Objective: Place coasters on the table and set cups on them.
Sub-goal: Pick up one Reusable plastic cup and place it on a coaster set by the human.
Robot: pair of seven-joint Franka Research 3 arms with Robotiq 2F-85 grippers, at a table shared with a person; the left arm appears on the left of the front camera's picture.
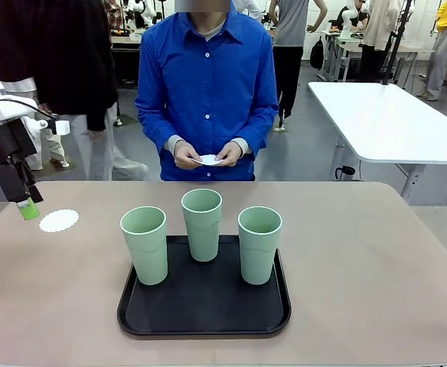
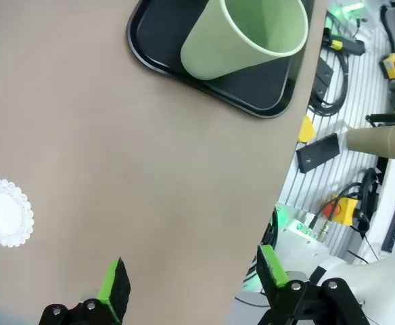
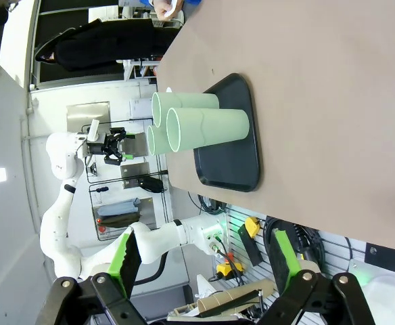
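Front: three cups (image 1: 201, 222) are being carried by the black tray (image 1: 204, 310). One coaster (image 1: 59, 220) is lying on the surface (image 1: 361, 260) near the left tool (image 1: 26, 205). Another is being held in the person's hands (image 1: 207, 155).
Left wrist: left tool (image 2: 191, 267) is being presented wide, empty.
Right wrist: right tool (image 3: 205, 245) likewise wide, empty.

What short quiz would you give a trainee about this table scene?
1. True or false: all three cups stand on the black tray.
2. How many coasters lie flat on the table?
3. The robot's left hand is: A) open and empty, B) shut on a cup, C) shut on a coaster.
Key: 1 true; 2 one; 3 A.
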